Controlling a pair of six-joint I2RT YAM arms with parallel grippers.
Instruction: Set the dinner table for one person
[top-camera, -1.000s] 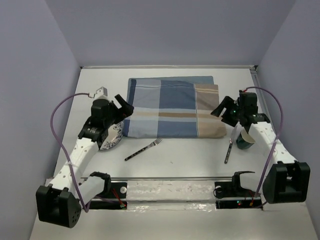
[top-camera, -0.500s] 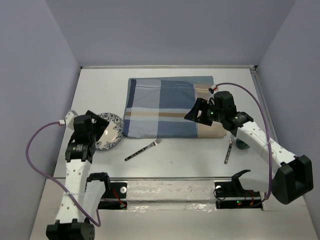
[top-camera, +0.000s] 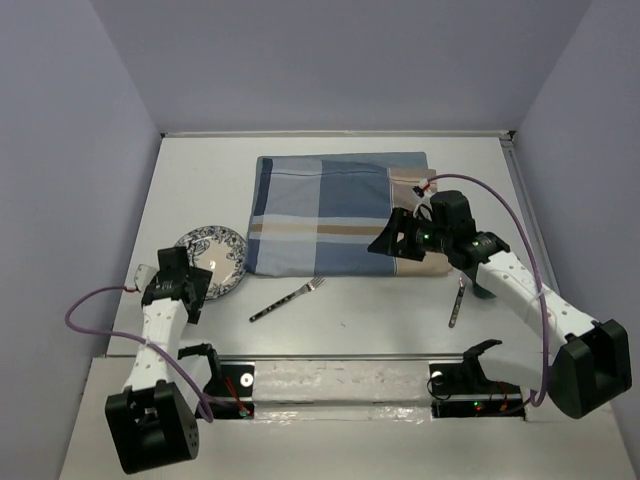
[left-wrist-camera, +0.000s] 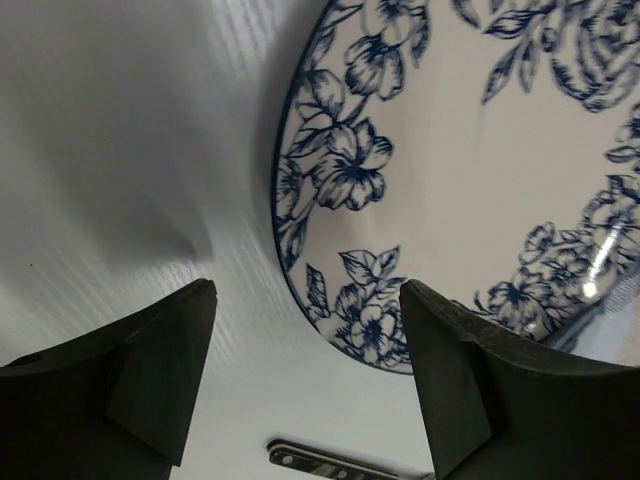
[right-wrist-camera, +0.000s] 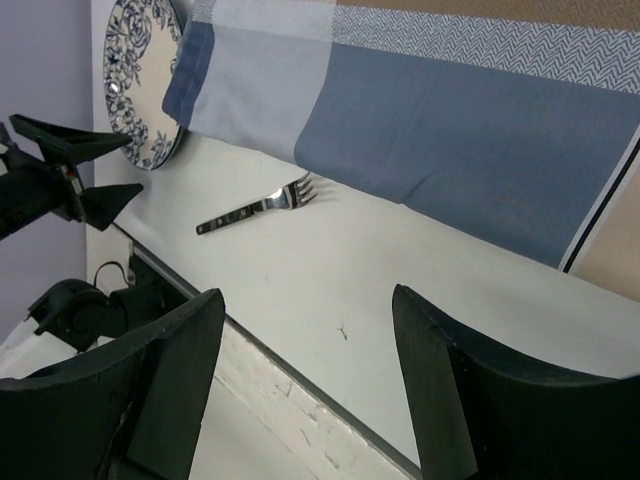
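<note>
The white dinner table (top-camera: 360, 315) bears a blue-and-beige striped cloth (top-camera: 340, 215) at its middle. A blue-floral plate (top-camera: 215, 258) lies at the cloth's left edge. A fork (top-camera: 288, 298) lies in front of the cloth and a knife (top-camera: 457, 300) at the right. My left gripper (top-camera: 198, 290) is open and empty, low beside the plate's near-left rim (left-wrist-camera: 330, 180), with the fork handle (left-wrist-camera: 320, 462) showing between its fingers. My right gripper (top-camera: 385, 243) is open and empty above the cloth's near right part. Its view shows the cloth (right-wrist-camera: 450, 120), fork (right-wrist-camera: 260, 208) and plate (right-wrist-camera: 140, 80).
A dark cup (top-camera: 476, 286) is mostly hidden under my right forearm. A metal rail (top-camera: 350, 355) runs along the table's near edge. Purple-grey walls close in the left, right and back. Both arms trail purple cables.
My left arm has swung back to the near left, and its gripper has come down by the plate's near rim. My right gripper has moved left over the cloth.
</note>
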